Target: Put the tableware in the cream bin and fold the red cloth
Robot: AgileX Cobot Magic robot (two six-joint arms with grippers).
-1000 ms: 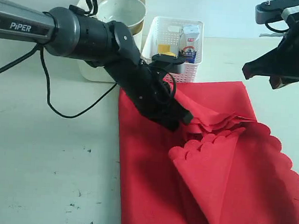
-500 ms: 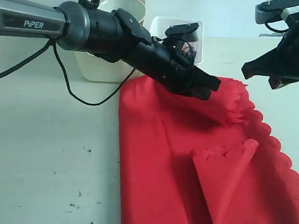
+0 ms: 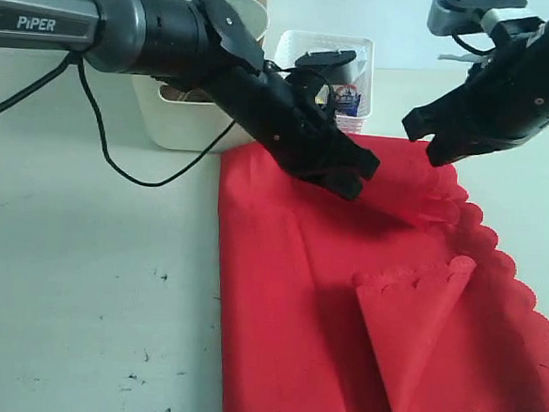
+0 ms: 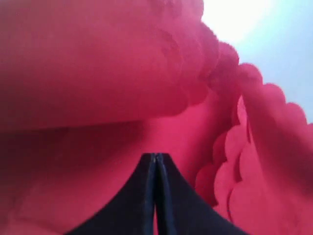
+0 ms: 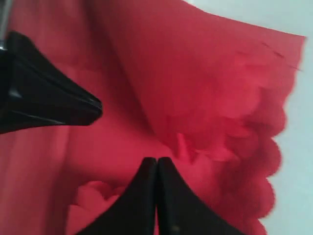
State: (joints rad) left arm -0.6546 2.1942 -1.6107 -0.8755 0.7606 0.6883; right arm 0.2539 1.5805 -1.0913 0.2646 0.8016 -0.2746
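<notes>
left pincer [image 3: 360,171]: mine, pressed together, mid-frame over the cloth [image 3: 278,291]
right pincer [image 3: 422,139]: pressed together too, upper right
cloth: one flap folded over, lower right

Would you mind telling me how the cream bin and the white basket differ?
The cream bin has smooth solid walls; the white basket has perforated ones. The bin stands taller than the basket. Both sit side by side beyond the red cloth, partly hidden by the left arm.
</notes>
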